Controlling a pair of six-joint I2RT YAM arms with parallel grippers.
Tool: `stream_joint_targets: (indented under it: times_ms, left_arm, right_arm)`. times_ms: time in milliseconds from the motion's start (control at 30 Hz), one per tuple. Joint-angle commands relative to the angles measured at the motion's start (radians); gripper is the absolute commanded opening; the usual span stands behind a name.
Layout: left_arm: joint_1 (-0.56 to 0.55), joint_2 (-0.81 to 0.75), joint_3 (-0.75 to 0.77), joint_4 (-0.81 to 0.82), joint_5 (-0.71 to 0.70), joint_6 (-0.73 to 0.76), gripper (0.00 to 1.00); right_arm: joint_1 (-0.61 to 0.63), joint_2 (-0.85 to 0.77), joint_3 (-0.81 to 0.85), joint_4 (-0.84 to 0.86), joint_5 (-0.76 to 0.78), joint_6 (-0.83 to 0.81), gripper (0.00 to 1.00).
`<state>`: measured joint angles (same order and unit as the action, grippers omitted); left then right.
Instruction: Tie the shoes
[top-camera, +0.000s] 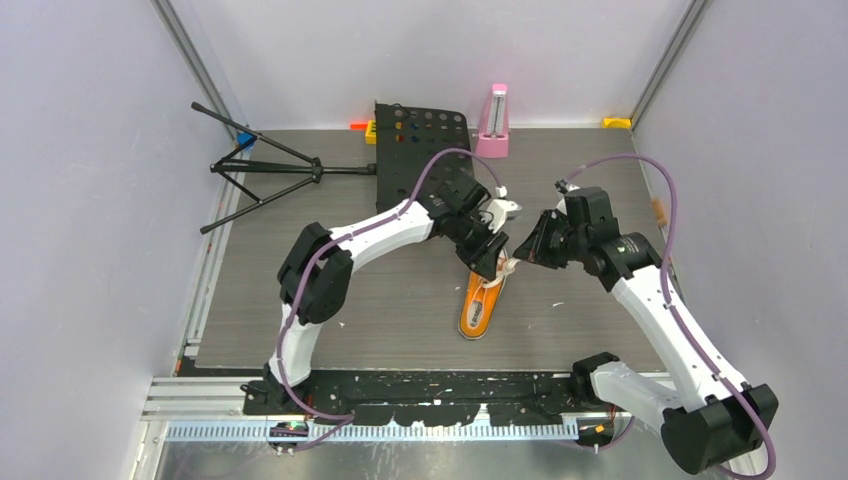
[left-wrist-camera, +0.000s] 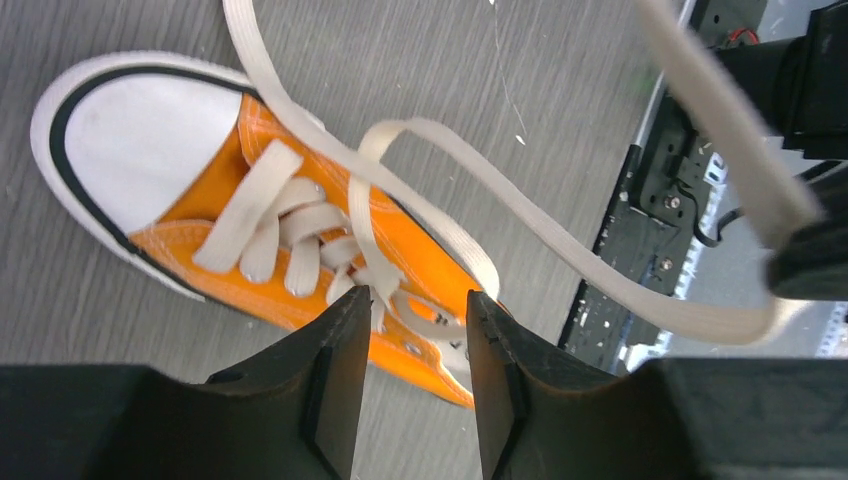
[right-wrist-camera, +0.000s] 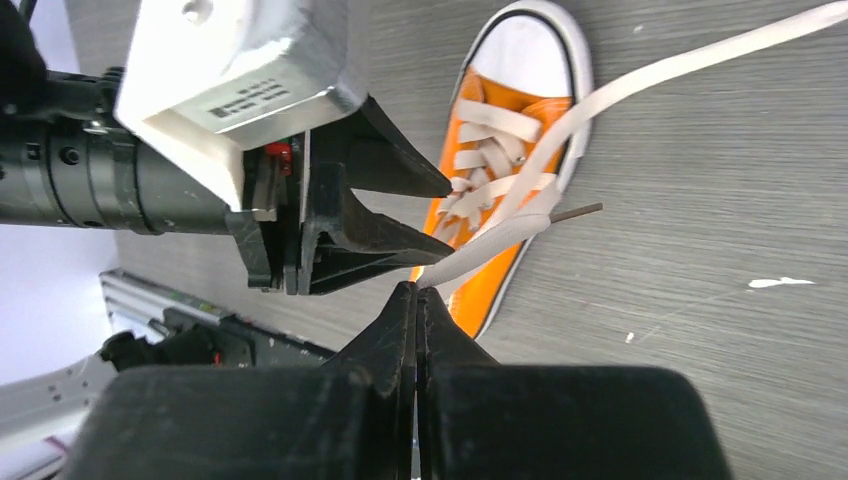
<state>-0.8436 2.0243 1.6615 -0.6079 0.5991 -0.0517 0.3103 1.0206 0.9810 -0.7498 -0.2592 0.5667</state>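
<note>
One shoe, centre of top view, on grey wood-grain table; orange canvas, smooth white rubber toe cap; flat woven white lace. Two grippers: left gripper jaws narrowly apart; right gripper pinching lace.

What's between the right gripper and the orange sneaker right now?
A stretch of white lace, pinched by the shut fingers of the right gripper and running to the sneaker. The right wrist view shows it.
</note>
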Motion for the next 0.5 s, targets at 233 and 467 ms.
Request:
stream_joint_targets:
  times_ms: [233,467]
  left_arm:
    - [-0.037,0.102,0.164,-0.077,-0.073,0.151,0.45]
    - [-0.058,0.128,0.188,-0.101,-0.069,0.172,0.5]
  right_arm:
    - [-0.002,-0.095,0.008,0.03,0.138,0.058,0.0]
    - [-0.002,-0.1,0.025,0.069,0.098,0.092,0.0]
